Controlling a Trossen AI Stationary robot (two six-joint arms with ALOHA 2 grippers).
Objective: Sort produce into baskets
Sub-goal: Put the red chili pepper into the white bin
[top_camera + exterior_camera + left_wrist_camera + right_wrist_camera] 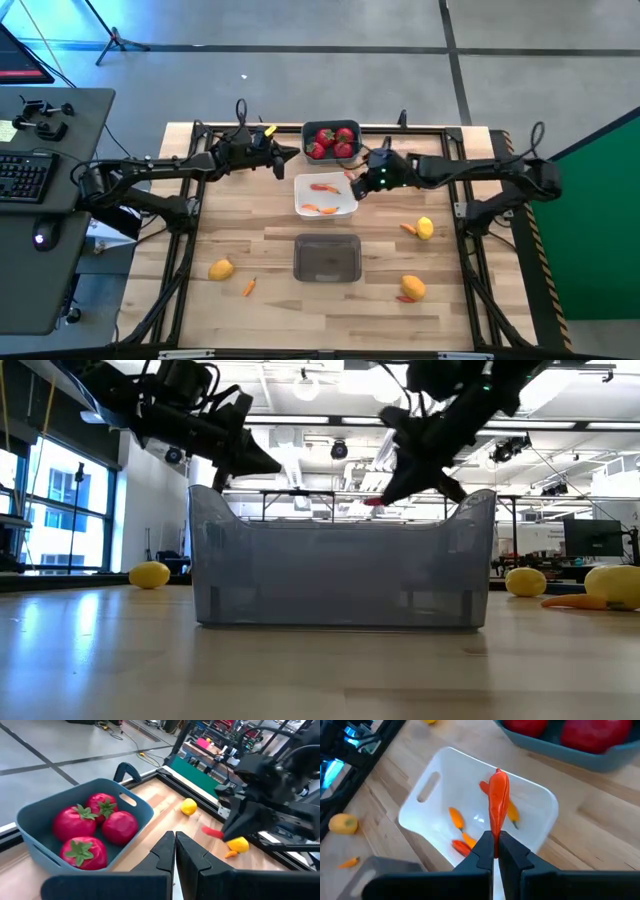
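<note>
Wooden table (workshop behind)

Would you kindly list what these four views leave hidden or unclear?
- Low view: the translucent grey bin blocks the white bin and the strawberries behind it.
- Left wrist view: the right hand covers part of the chili pepper it holds.
- High view: the chili peppers in the white bin are too small to count.

A grey concrete floor is seen around the wooden bench. A dark desk with a keyboard stands beside its left edge. Tall windows and ceiling lights are shown beyond.
</note>
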